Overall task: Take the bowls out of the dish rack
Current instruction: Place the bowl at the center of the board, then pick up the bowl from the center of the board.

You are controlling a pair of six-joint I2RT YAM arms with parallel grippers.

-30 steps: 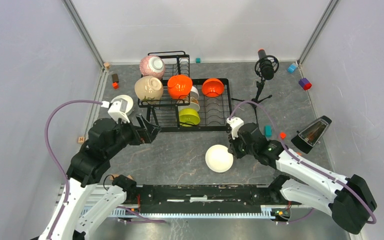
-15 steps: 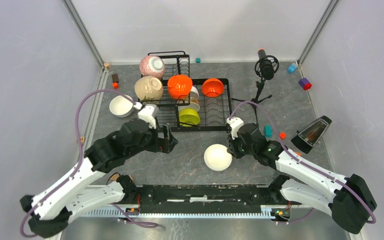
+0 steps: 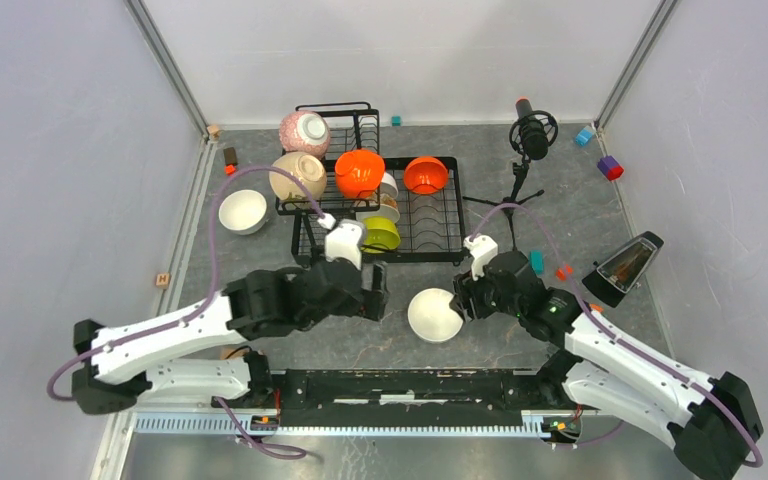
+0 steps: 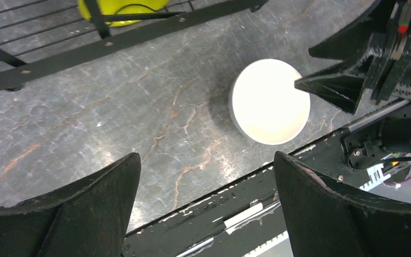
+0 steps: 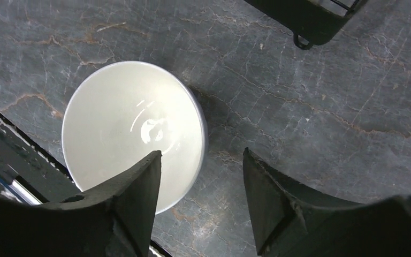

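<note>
From above, the lime bowl (image 3: 381,234) sat at the near edge of the dish rack (image 3: 430,222), just beyond my left jaws; that arm was nearer. At my left wrist, those jaws gaped wide, the rack ahead. At my right wrist, the right jaws stood apart astride the rim of the white bowl (image 5: 134,128), on the tabletop (image 5: 326,107) before the rack.

White bowl (image 3: 435,315), lime bowl (image 3: 380,235), black rack (image 3: 430,226), grey table (image 3: 580,210).
</note>
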